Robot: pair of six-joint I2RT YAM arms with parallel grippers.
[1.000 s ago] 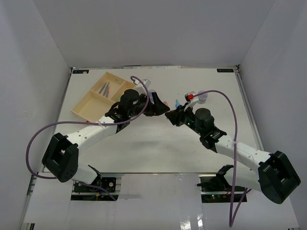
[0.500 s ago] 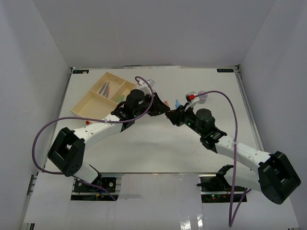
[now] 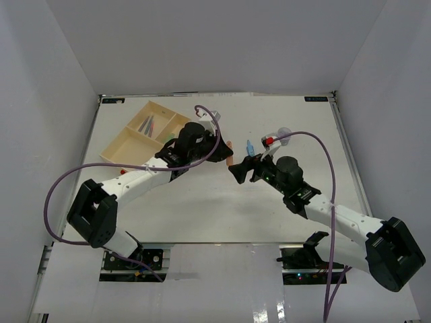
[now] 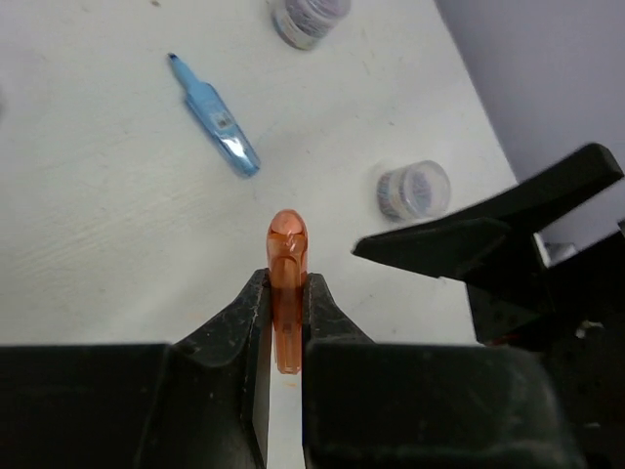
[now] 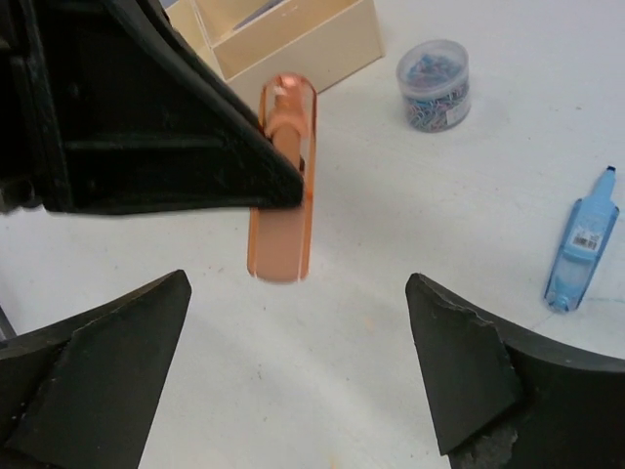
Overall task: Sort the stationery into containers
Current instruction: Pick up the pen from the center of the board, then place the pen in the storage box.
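My left gripper [image 4: 286,283] is shut on a short orange marker [image 4: 287,264], holding it above the table's middle; the same marker [image 5: 283,195] hangs free just ahead of my right gripper [image 5: 298,283]. That gripper is open and holds nothing, its tips either side of the marker's lower end without touching it. From above, the left gripper [image 3: 225,149] and right gripper [image 3: 237,171] face each other closely. The cream tray [image 3: 128,145] lies at the far left with thin pens [image 3: 148,124] in one compartment. A blue marker [image 4: 217,117] lies flat on the table.
Two small round jars [image 4: 413,189] [image 4: 308,15] stand on the table beyond the grippers; one jar [image 5: 434,84] sits near the tray's corner [image 5: 293,39]. The blue marker [image 3: 248,146] lies just beyond the right gripper. Purple cables loop over both arms.
The left gripper closed on the orange marker. The right gripper, which had been shut on it, opened wide and drew back a little toward the near side.
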